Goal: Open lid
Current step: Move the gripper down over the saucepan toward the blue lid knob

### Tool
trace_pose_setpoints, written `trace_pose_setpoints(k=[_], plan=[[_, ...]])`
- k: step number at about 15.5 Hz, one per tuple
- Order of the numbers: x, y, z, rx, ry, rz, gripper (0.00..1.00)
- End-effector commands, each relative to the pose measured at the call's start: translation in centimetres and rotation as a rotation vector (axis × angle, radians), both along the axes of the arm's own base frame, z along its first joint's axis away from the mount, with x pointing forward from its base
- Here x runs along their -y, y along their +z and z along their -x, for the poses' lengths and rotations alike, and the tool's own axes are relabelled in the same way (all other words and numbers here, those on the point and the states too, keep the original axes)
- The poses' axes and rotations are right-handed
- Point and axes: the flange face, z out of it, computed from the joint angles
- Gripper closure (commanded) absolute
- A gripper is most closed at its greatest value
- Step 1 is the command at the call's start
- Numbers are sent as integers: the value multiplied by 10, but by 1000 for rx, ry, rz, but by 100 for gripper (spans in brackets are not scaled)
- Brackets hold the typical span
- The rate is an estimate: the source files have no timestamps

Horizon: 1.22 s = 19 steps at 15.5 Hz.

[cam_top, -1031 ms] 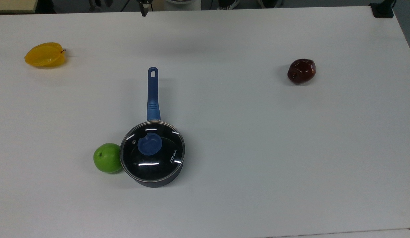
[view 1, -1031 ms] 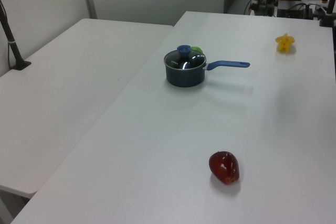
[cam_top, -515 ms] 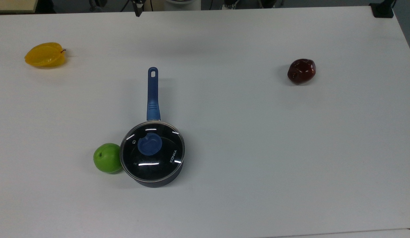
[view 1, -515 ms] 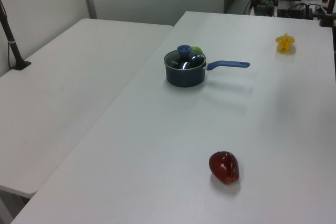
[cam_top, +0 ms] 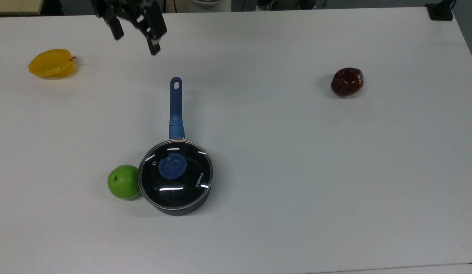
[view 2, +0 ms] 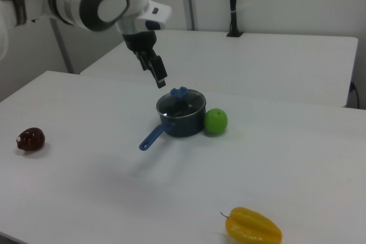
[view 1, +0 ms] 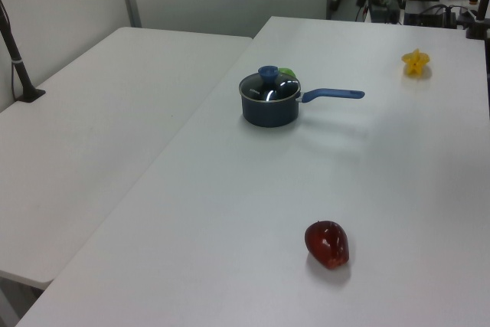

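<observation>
Lid (cam_top: 175,174) closed on dark saucepan (cam_top: 180,208), well below claw in top view | claw (cam_top: 136,42): fingers spread wide, holding nothing | left to right: yellow starfruit (cam_top: 52,63), green apple (cam_top: 123,182) touching pan, dark red fruit (cam_top: 347,82).

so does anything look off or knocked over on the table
Nothing stands out. The lid sits flat on the saucepan, which stands upright with the green fruit against its side. The gripper is open, well clear of them.
</observation>
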Motion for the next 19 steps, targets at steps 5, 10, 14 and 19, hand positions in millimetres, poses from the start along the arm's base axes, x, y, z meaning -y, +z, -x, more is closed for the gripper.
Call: trace_pose_setpoints(k=[5,10,14,19], plan=[[-63,-56,-61,111,-285,-16,0],[-78,-92,-105,151,-291,91,0],[-81,-104,-126,186,-301,111,0],[-93,-126,-151,227,-323,122,0]])
